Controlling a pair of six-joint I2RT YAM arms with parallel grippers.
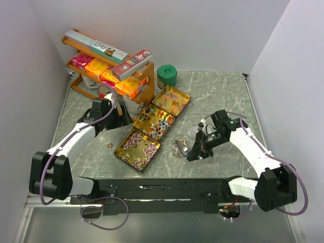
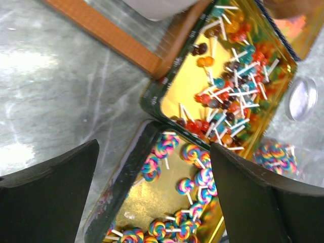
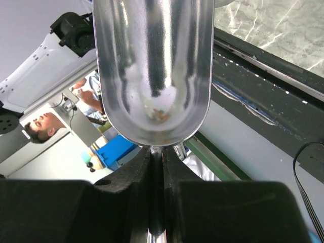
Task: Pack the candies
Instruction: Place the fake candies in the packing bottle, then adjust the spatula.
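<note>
The candies lie in three gold trays set in a diagonal row: swirl lollipops point(image 2: 185, 185) in the near tray point(image 1: 123, 152), ball lollipops point(image 2: 233, 96) in the middle tray point(image 1: 142, 117) and orange-yellow sweets point(image 1: 172, 100) in the far one. My left gripper point(image 2: 154, 152) hangs open above the near tray's left corner, nothing between its fingers. My right gripper point(image 3: 157, 157) is shut on the handle of a metal scoop point(image 3: 152, 66), whose bowl looks empty. In the top view that gripper point(image 1: 198, 148) sits right of a clear jar point(image 1: 179, 147) holding some swirl candies.
An orange rack point(image 1: 144, 83) stacked with cardboard boxes stands at the back left, a green lidded pot point(image 1: 166, 76) beside it. A clear round lid point(image 2: 302, 96) lies right of the middle tray. A small loose piece point(image 1: 108, 144) sits on the marble left of the near tray.
</note>
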